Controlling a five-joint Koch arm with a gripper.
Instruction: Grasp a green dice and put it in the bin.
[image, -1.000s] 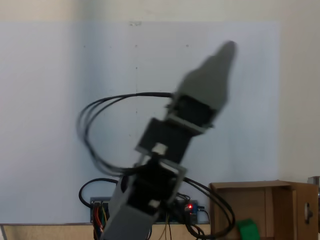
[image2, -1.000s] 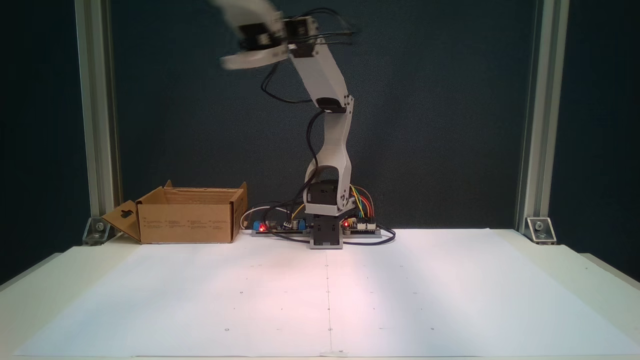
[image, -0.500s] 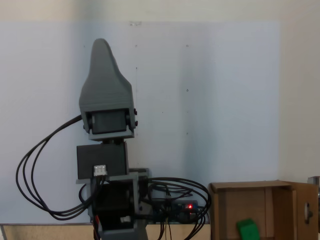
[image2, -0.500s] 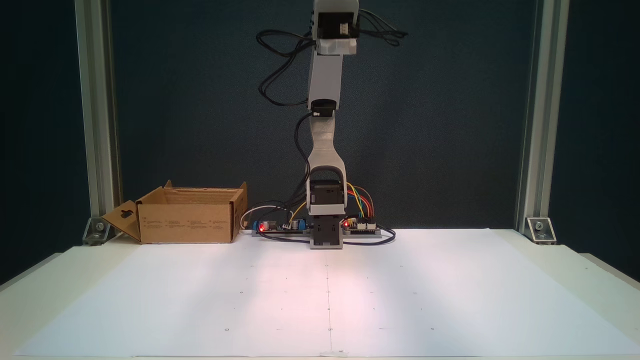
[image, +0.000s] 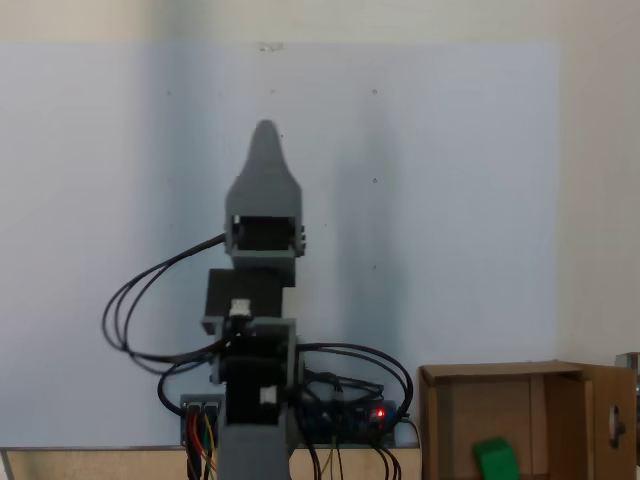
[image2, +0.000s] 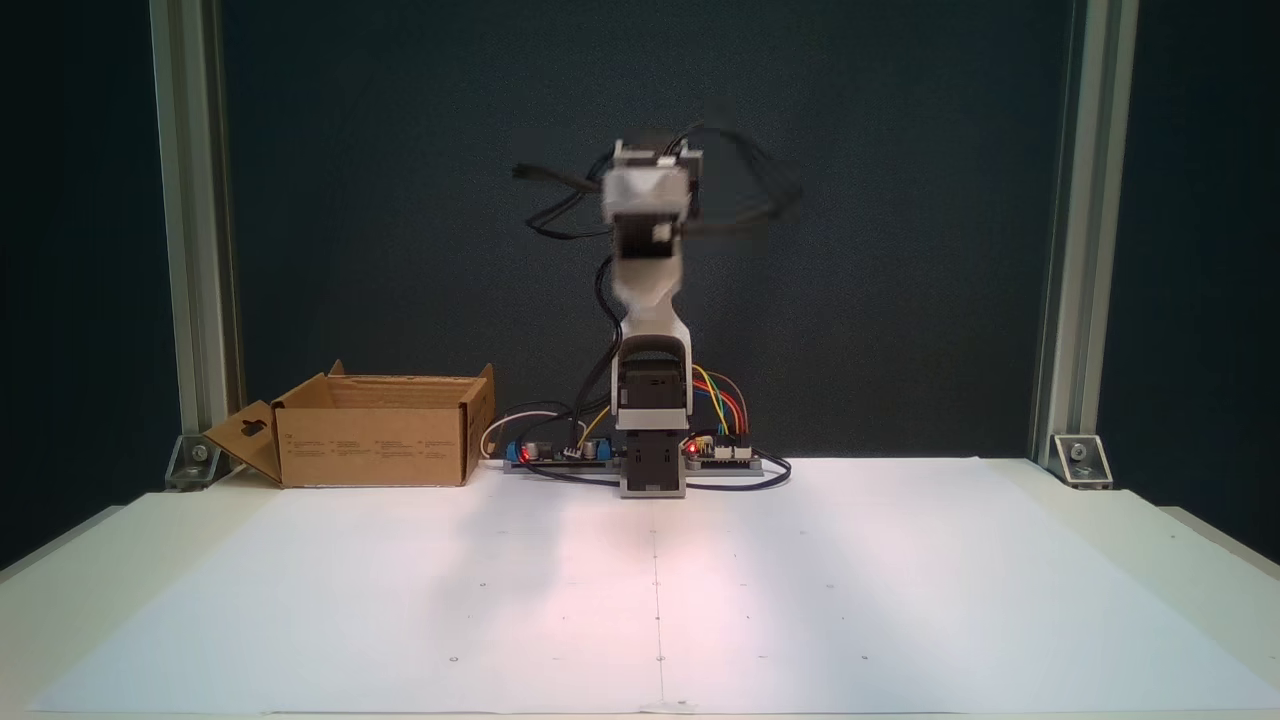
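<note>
Bin (image: 500, 415) at lower right corner of a fixed view, beside arm base; green dice (image: 495, 460) rests inside. Gripper (image: 265, 135) raised above sheet, holds nothing; one tip visible, jaw spread undeterminable.

Soft, hazy light above; dark backdrop with a lit table in front.
My upper arm (image2: 648, 225) smears with motion blur; a pinkish glow falls on the white paper (image2: 655, 590) below me, and my gripper (image: 265, 140) looks softly unfocused.
</note>
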